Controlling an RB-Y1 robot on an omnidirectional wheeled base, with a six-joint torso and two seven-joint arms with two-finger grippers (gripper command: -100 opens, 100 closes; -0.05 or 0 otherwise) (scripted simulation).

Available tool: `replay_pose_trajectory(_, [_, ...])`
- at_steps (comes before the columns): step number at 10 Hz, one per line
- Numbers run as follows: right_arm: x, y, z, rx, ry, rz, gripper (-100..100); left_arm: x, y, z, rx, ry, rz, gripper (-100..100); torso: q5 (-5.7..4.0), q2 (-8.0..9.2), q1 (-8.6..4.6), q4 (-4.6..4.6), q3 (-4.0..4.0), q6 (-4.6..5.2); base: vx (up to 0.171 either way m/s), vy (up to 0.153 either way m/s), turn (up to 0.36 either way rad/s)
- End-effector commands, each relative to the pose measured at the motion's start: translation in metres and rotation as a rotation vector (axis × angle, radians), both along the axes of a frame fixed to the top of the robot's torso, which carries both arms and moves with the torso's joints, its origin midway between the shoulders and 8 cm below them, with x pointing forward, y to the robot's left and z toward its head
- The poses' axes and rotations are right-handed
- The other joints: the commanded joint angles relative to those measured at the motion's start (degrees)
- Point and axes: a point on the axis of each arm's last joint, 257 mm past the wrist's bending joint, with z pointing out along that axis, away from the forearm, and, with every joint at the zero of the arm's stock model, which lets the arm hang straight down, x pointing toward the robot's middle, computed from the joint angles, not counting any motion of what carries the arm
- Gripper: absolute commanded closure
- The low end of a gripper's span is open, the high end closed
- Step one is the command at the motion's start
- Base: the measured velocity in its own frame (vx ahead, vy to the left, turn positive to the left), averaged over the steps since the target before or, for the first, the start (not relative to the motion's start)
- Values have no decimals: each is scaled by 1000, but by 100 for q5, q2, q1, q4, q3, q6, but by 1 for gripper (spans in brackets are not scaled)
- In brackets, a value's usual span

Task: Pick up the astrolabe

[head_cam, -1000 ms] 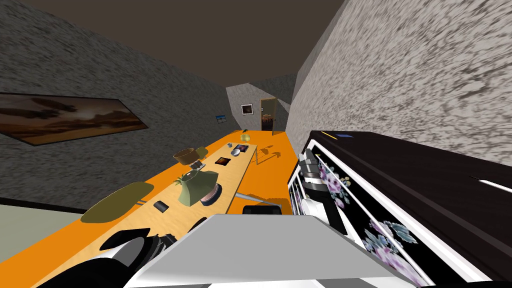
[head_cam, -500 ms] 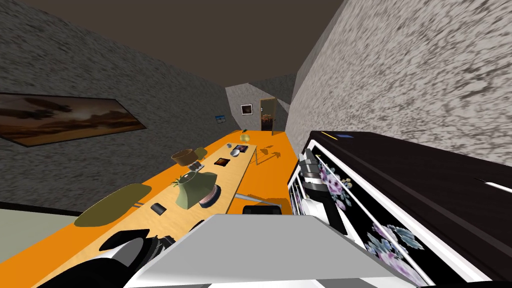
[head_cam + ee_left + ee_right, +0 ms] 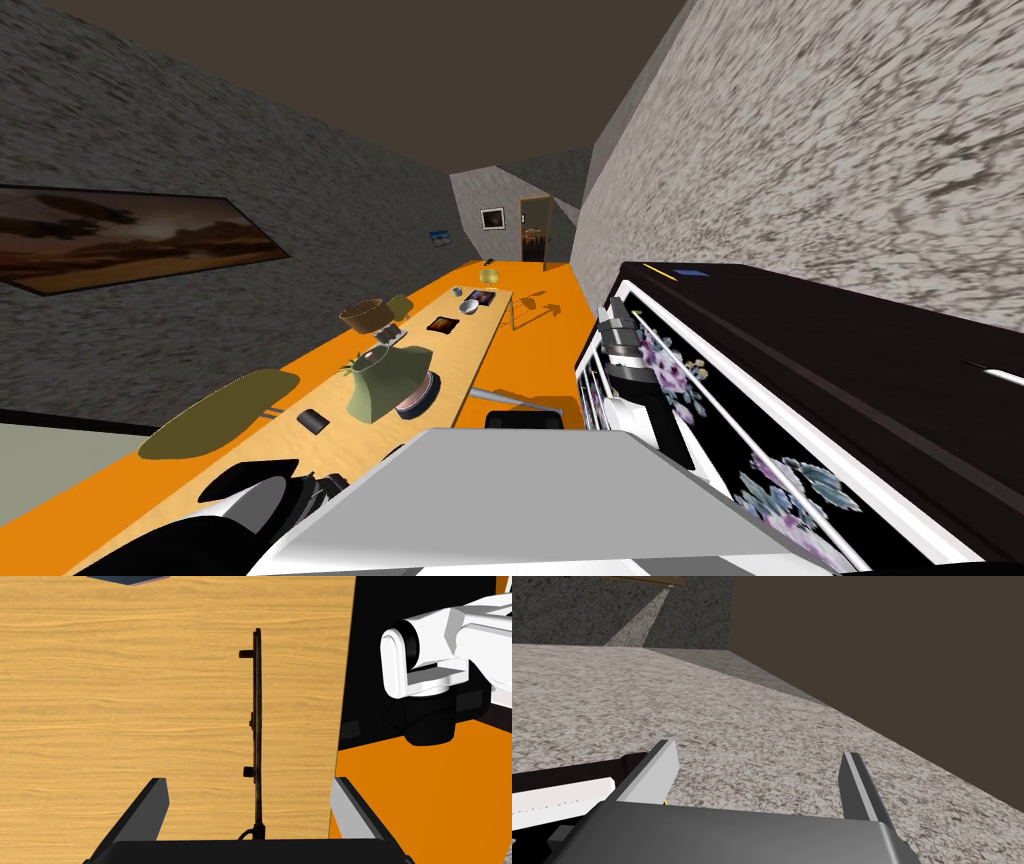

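Between the spread fingers of the left tool (image 3: 248, 786) stands the astrolabe (image 3: 257, 726), edge-on upon the wooden surface (image 3: 125, 701). Head view has drifted a little, so I moved; closing seems next. Right tool (image 3: 759, 758) is open, idle.

The astrolabe (image 3: 257, 726) is turned edge-on to the left pincer (image 3: 248, 781), a thin dark strip with small pegs, so its face cannot be read. Its near end is lost behind the pincer's dark body. Whether it rests on the desk (image 3: 125, 706) or hangs clear of it I cannot tell. A dark blue thing (image 3: 128, 579) on the desk is cut off by the picture's edge, with too little left to name. In the head view, a grey round thing (image 3: 470, 305) and a yellowish one (image 3: 489, 275) near the desk's far end are too small to identify. The painting (image 3: 120, 235) and the dark flowered cabinet (image 3: 800, 390) both run out of frame.
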Motion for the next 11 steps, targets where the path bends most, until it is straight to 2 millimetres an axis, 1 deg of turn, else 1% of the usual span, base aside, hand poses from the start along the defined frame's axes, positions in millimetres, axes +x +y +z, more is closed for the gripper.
replay_pose_trajectory(1, [0,0,0,0,0,0,0,-2,-1,0,-4,8,1,-100,0,0,0,0,0,0,18,-11,4])
replay_pose_trajectory(5, [0,0,0,0,0,0,0,-4,-1,0,-6,14,2,-100,0,-2,1,0,-1,1,15,-2,-9])
replay_pose_trajectory(6, [0,0,0,0,0,0,0,-4,-1,0,-7,14,2,0,0,3,3,1,2,0,0,0,0])
replay_pose_trajectory(7, [0,0,0,0,0,0,0,1,-1,-8,-7,14,15,-100,1,5,3,1,3,0,-39,-1,-88])
replay_pose_trajectory(11, [0,0,0,0,0,0,0,13,0,-26,-9,15,41,-100,2,29,5,7,17,1,-67,8,-72])
